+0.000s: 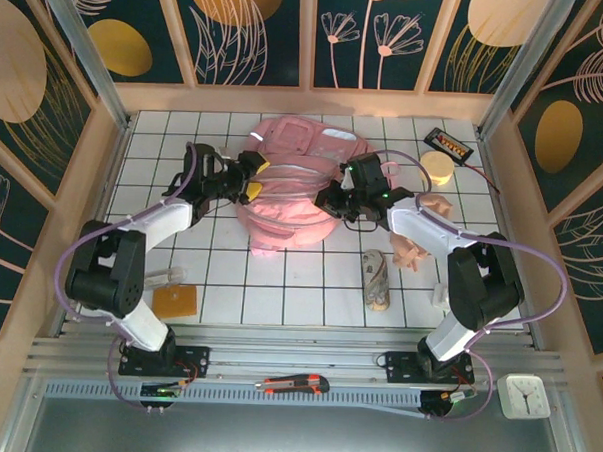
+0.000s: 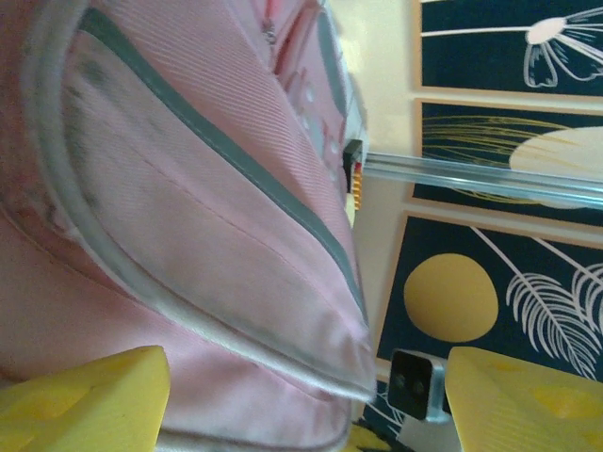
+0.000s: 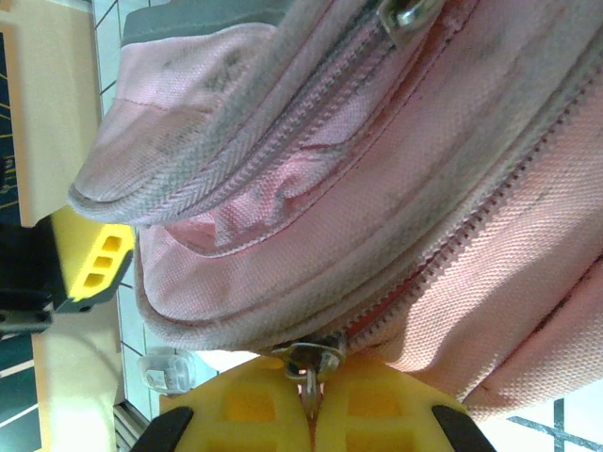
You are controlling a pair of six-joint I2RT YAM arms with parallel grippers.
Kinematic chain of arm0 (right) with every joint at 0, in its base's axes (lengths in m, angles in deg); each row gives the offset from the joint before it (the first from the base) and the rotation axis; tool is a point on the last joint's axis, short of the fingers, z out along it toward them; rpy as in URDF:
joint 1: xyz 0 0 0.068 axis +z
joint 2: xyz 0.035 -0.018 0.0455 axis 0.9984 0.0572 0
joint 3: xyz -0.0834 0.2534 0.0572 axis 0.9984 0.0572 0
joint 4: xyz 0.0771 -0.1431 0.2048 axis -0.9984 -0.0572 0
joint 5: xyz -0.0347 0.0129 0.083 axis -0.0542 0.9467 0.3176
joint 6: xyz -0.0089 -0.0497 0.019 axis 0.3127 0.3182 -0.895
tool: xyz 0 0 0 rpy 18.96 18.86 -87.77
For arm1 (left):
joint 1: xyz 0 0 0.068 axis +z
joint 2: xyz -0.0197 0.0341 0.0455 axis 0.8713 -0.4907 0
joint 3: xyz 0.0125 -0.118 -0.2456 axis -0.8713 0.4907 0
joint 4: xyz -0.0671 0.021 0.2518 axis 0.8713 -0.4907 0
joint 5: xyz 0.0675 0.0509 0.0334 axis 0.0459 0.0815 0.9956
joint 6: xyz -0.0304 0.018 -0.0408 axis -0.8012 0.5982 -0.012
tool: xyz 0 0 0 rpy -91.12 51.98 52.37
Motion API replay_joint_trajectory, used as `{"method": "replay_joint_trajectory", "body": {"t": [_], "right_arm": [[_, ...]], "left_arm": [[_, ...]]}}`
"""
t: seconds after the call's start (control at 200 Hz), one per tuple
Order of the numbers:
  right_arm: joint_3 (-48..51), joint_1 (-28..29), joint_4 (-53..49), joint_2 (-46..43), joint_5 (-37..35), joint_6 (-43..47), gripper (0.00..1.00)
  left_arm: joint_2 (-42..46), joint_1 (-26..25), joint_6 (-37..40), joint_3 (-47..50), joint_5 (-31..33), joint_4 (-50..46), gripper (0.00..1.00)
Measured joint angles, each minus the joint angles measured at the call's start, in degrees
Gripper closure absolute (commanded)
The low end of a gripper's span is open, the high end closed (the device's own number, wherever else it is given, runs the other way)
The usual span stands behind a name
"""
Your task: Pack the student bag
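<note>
The student bag (image 1: 293, 191) lies mid-worktop (image 1: 229, 283), towards the far side, between the 2 arms. The right hand (image 3: 311, 405) is clenched on the metal zip pull (image 3: 311, 361) at the bag's edge, the tab pinched between its yellow fingers. The left hand (image 2: 306, 400) is released. Its 2 fingers are spread wide at the bag's left side, with pink fabric and a grey strip lying between them but not pinched.

Packing looks barely begun. Seen from above, the loose things lie outside the bag:
- a patterned roll (image 1: 376, 279) and a peach cloth (image 1: 413, 249) near the right arm
- a yellow disc (image 1: 439, 169) and a black gadget (image 1: 448, 144) at the far right
- an orange block (image 1: 175, 301) near the left arm

Whether anything is already inside cannot be told, because fabric and arms hide the opening. My reading is that working the zip is the step in hand, with the left hand placed to steady the bag. After that, every item needs loading and the zip needs closing.
</note>
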State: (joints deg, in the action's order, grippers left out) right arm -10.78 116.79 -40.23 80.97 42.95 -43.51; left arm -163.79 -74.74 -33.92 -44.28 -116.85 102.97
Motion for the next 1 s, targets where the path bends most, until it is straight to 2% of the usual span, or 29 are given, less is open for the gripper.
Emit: {"method": "replay_joint_trajectory", "body": {"t": [0.195,0.29,0.35,0.39,0.435,0.51,0.761,1.001], "right_arm": [[0.4,0.0,0.3,0.0,0.0,0.0,1.00],[0.6,-0.1,0.7,0.0,0.0,0.0,1.00],[0.6,-0.2,0.9,0.0,-0.1,0.0,1.00],[0.6,-0.3,1.0,0.0,-0.1,0.0,1.00],[0.6,-0.3,1.0,0.0,-0.1,0.0,1.00],[0.6,-0.4,1.0,0.0,-0.1,0.0,1.00],[0.6,-0.4,1.2,0.0,0.2,-0.7,1.00],[-1.4,1.8,1.5,1.3,3.0,-4.6,1.00]], "left_arm": [[-6.1,0.0,-0.4,-4.5,-0.1,0.0,0.28],[-8.0,0.0,-0.5,-6.4,-0.3,-0.1,0.34],[-9.1,0.0,-0.6,-7.5,-0.3,0.0,0.41],[-9.7,0.0,-0.8,-8.2,-0.4,0.0,0.51],[-10.5,0.0,-0.7,-8.6,-0.6,0.2,0.72],[-11.6,0.0,-1.8,-8.8,-0.9,0.8,1.00],[-12.7,-0.1,-6.5,-7.5,-0.9,6.3,1.00],[-7.0,-1.9,-10.1,-1.4,6.4,9.2,1.00]]}}
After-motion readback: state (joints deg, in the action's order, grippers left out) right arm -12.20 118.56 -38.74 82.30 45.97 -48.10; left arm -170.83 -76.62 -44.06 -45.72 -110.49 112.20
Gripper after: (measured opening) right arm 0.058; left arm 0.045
